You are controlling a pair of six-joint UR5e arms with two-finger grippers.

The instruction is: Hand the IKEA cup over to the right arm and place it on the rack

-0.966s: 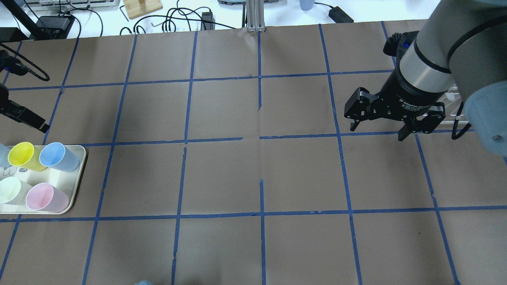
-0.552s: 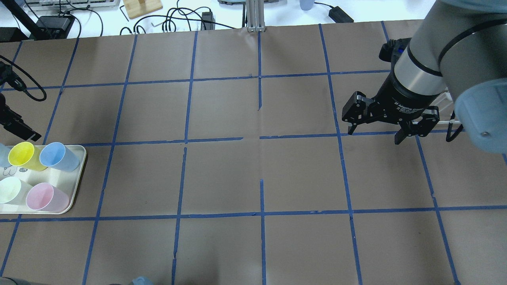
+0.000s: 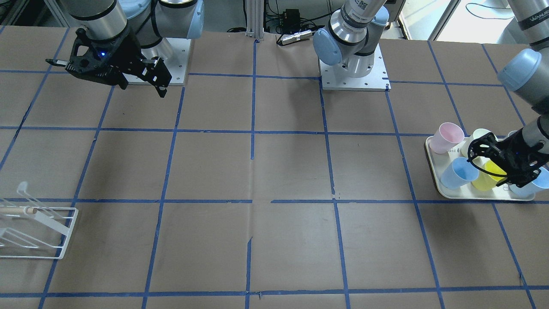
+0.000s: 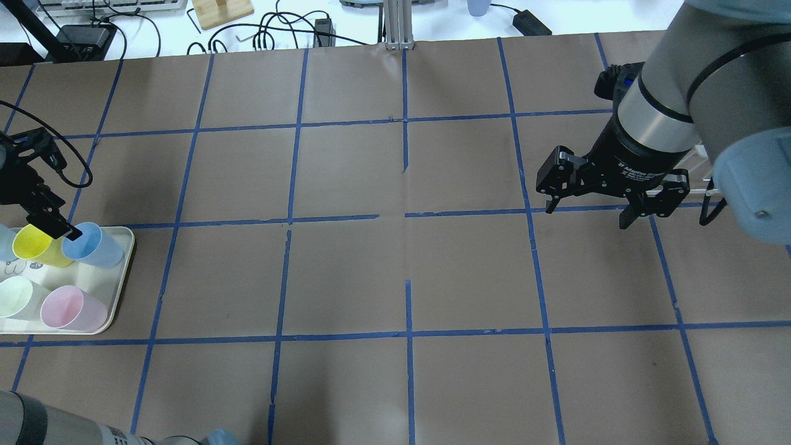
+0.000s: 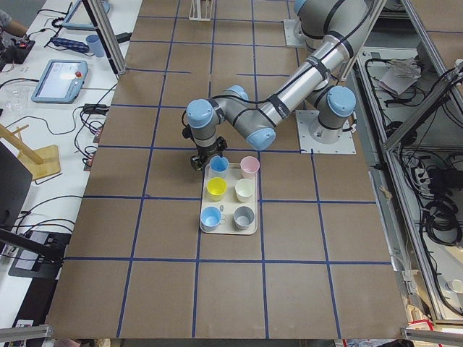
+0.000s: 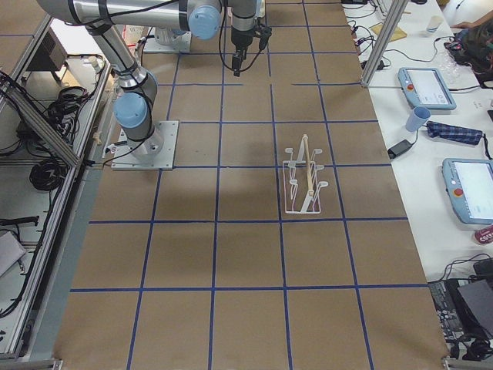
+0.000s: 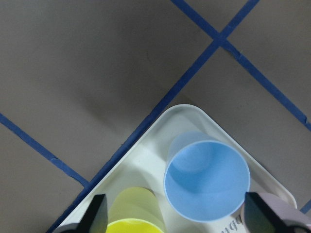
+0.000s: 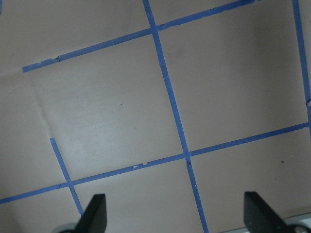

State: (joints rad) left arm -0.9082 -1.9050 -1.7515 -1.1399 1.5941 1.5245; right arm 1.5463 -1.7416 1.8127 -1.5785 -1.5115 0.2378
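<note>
My left claw hangs spread wide over the IKEA cup, which stands in the tray's corner near the table's left edge. A yellow cup crowds just beside it. My right claw is spread and empty, and the rack sits by the right edge.

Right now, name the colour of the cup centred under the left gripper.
The cup is pale blue; the left wrist view shows it best.

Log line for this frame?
left pincer: open, above blue cup on tray | right pincer: open, holding nothing | rack: no cups | phase: pre-grasp
</note>
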